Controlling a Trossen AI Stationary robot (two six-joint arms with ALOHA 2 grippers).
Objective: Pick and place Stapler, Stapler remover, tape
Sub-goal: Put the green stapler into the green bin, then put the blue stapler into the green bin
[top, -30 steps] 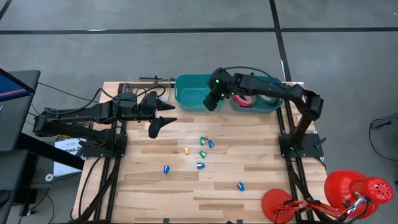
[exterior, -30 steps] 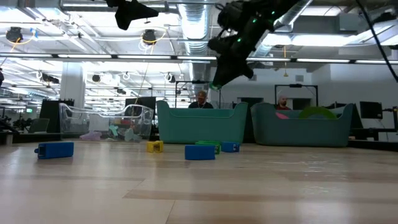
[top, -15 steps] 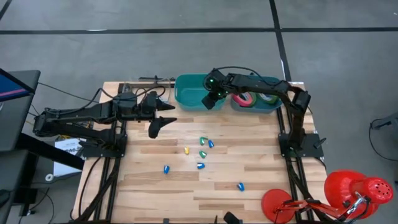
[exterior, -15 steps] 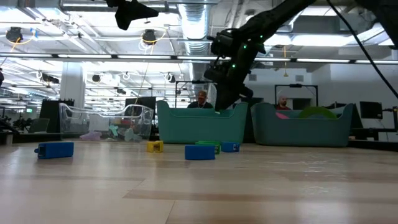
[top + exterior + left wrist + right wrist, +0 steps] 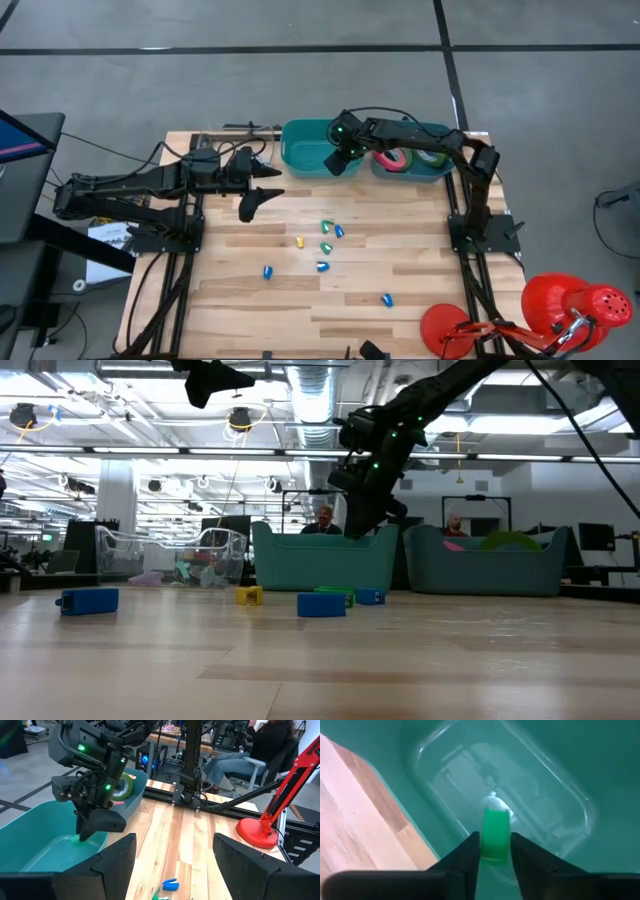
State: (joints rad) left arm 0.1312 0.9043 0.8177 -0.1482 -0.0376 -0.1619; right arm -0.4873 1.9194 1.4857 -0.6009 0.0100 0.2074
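Right end effector (image 5: 341, 163) sits over the left teal bin (image 5: 303, 146), fingers narrowly parted around a small green piece (image 5: 495, 834); firm grip cannot be confirmed. Left end effector (image 5: 254, 204) hangs wide open and empty above the surface (image 5: 400, 270).

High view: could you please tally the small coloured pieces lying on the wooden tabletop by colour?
Blue pieces: 4
Green pieces: 2
Yellow piece: 1
Total: 7
Not counted: one more green piece between the right gripper's fingers, over the teal bin.

tape rolls (image 5: 405, 158) half hidden under right arm, table pieces (image 5: 325, 247) too small to identify
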